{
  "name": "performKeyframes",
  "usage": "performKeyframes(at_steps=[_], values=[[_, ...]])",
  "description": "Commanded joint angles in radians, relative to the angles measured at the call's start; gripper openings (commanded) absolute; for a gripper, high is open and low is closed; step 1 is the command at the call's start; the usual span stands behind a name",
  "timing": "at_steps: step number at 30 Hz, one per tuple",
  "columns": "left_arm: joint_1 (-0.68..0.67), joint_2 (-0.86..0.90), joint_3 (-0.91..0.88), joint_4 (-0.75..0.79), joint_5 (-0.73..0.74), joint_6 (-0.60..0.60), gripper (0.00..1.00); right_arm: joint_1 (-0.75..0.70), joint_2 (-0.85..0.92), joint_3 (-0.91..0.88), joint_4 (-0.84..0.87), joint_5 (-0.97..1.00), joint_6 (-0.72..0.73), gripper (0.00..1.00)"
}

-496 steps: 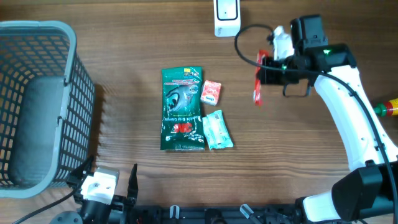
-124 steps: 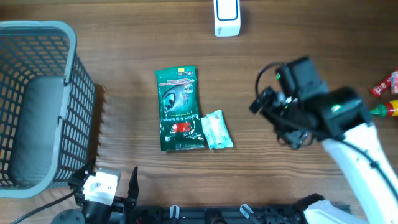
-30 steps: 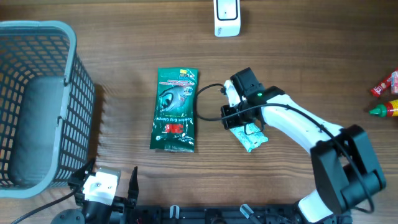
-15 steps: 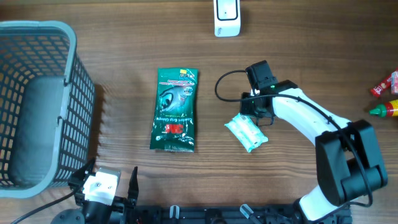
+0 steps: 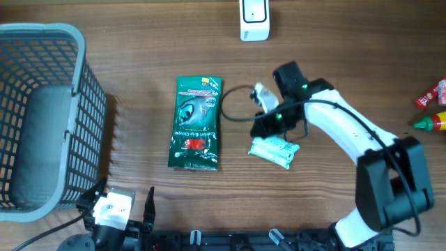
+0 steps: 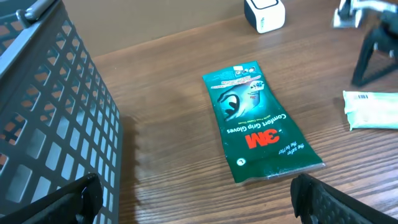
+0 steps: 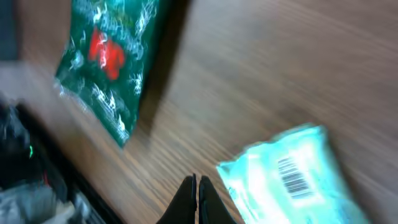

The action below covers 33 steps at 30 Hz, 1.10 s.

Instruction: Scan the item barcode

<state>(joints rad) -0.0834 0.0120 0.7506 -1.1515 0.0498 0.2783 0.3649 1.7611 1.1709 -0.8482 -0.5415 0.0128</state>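
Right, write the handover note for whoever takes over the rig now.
Left end effector: open, empty, high beside the basket.
Right end effector: shut, empty, next to the pale green packet.
Packet lies flat, barcode up. The glove pack lies flat to its left, and the scanner is at the far edge.
Done: nothing is at the scanner yet.
Left: grasp the packet and show its barcode to the scanner.
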Motion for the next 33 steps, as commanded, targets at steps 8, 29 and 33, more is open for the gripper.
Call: performKeyframes(at_steps=[8, 29, 33], values=[[-0.005, -0.008, 0.001, 0.005, 0.005, 0.005, 1.00, 0.012, -0.312, -0.117, -0.261, 0.443, 1.412, 0.89], [-0.005, -0.007, 0.001, 0.006, 0.005, 0.005, 1.00, 0.040, -0.291, -0.657, 0.714, 0.407, 1.202, 0.04], [-0.005, -0.008, 0.001, 0.005, 0.005, 0.005, 1.00, 0.040, -0.385, -0.611, 0.728, 0.279, 0.909, 0.04]])
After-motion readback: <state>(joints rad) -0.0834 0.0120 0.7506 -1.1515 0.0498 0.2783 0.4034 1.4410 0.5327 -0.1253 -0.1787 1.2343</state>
